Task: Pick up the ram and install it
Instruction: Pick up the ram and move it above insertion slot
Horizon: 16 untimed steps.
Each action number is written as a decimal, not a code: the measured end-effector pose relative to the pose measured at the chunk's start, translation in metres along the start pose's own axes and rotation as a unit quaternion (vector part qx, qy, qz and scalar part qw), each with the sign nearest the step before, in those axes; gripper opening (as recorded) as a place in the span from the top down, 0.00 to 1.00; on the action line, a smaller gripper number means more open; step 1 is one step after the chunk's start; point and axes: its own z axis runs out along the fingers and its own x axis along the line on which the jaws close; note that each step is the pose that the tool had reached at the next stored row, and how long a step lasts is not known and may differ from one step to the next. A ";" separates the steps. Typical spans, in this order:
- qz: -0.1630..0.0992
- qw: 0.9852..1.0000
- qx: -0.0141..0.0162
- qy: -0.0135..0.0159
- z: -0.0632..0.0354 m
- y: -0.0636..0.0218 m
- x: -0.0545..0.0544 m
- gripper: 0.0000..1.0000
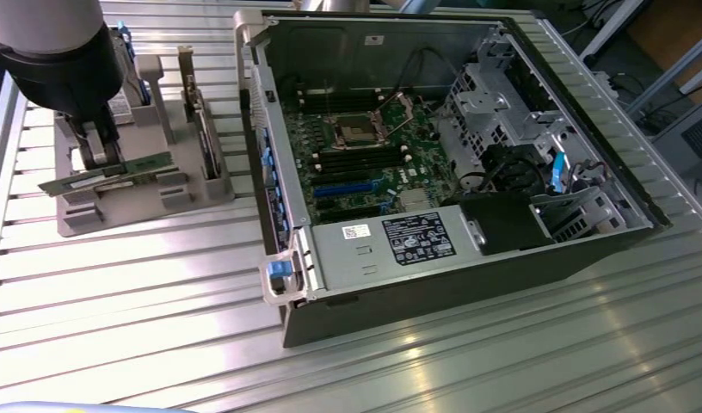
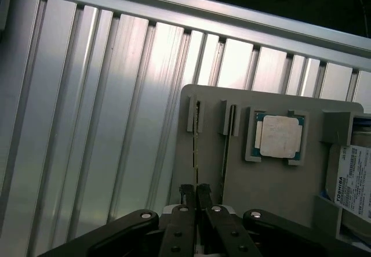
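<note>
Jaws are pinched nearly together on the top edge of the ram, which hangs edge-up above the grey holder. The gripper is directly over it. In the exterior view, the holder lies at 9 o'clock from the open computer case. A second ram stands in the holder.

Glossy ribbed metal table, matt plastic holder, matt circuit-board ram.

Your exterior camera sits high and well back from the grey holder, angled down over it, open computer case on the exterior view's right of the holder, your wrist camera close above the holder, facing straight down past the gripper, both views sharing the holder and the ram at it
</note>
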 end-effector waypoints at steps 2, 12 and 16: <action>0.000 1.000 0.000 0.000 -0.0028 0.0002 0.000 0.86; 0.000 1.000 0.000 0.000 -0.0163 0.0008 -0.001 0.86; 0.000 1.000 0.000 0.000 -0.0222 0.0010 -0.001 0.86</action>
